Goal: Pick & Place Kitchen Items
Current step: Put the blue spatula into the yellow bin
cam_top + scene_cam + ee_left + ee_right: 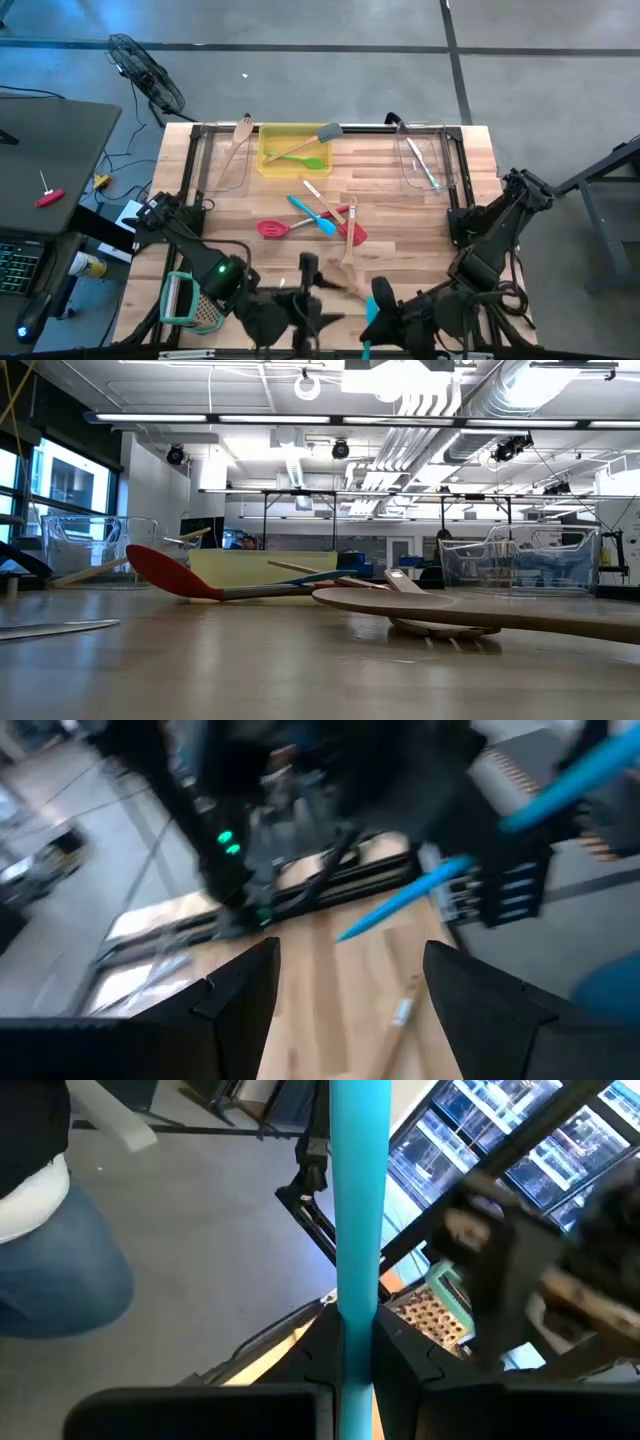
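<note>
Holding a green spatula [300, 158], the yellow tray [268, 135] sits between clear bins [428, 165].

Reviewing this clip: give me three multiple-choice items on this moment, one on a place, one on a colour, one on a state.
1. Where does the green spatula lie?
A. in the yellow tray
B. in a clear bin
C. on bare table

2. What colour is the handle in the right tool?
A. red
B. light blue
C. yellow

3. How is the left tool?
A. open, holding nothing
B. shut on a wooden spoon
C. shut on tongs

Answers: 1 A, the high view shows it inside the tray. 2 B, the right wrist view shows a blue shaft between the fingers. 3 A, its fingers stand apart over bare wood.
</note>
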`<state>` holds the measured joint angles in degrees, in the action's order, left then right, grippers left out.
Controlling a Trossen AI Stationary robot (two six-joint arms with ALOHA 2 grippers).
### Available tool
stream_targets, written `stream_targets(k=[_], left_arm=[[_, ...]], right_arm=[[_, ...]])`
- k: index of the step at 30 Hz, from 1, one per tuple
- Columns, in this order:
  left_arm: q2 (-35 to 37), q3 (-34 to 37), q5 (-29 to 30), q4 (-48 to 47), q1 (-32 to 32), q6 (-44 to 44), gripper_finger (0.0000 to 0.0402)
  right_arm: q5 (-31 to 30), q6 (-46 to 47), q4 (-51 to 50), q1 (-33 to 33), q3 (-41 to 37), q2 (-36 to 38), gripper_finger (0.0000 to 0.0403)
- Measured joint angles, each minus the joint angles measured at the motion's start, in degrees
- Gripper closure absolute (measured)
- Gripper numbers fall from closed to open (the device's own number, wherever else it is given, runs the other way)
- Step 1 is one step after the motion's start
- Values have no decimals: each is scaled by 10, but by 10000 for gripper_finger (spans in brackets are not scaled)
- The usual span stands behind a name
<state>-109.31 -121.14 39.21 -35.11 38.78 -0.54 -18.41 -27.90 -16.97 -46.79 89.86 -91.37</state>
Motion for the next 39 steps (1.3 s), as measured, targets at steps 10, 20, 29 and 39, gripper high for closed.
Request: stream_targets(k=[10,20,29,39], left_arm=[[-19,0,-3,92,50,-85,160],[-32,0,65,143,57,-158,160],[-32,0,43,185,38,-181,160],[-32,0,21,189,21,-146,160]], right_arm=[[-113,9,8,11,0,0,380],[-130,7,15,16,0,0,380],[-132,6,13,16,0,0,380],[-132,6,9,16,1,0,380]])
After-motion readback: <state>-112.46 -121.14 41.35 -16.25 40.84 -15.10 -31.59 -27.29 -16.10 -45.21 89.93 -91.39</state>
